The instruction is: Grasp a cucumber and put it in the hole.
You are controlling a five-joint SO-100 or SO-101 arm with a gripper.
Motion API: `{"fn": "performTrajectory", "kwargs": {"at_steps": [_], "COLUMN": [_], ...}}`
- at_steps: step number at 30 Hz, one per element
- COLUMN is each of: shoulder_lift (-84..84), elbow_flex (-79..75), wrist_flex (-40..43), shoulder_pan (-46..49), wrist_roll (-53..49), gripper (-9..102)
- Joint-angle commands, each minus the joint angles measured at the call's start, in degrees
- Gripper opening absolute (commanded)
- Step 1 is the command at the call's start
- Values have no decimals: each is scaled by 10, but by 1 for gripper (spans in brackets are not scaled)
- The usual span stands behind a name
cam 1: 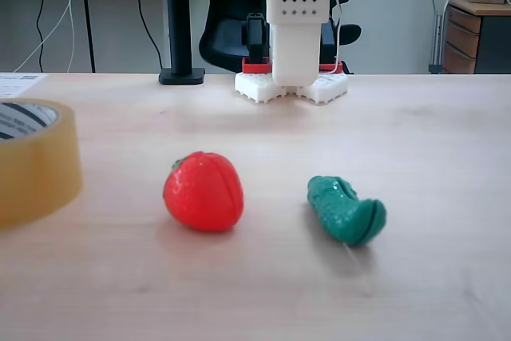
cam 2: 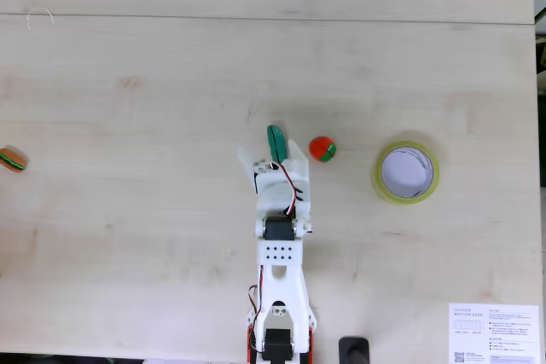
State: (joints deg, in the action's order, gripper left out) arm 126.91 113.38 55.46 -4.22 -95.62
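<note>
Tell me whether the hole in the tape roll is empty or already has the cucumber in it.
Empty. In the top-down fixed view the hole shows only its pale inside, while the cucumber lies on the table left of the strawberry.

tape roll: cut by left edge | cucumber: near end under arm | jaws: unclear
</note>
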Motion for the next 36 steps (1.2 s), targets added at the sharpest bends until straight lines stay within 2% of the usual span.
{"fn": "performTrajectory", "kwargs": {"at_steps": [1,9,19,36], "shoulder_lift": [18,-50,-189,-298], "elbow_flex": [13,97,94,91], "wrist_flex": [-40,-120,-242,-336], "shoulder_pan": [-6,-7,-10,-11], "wrist_roll": [5,-4,-38,-39], "gripper": [35,36,37,35]}}
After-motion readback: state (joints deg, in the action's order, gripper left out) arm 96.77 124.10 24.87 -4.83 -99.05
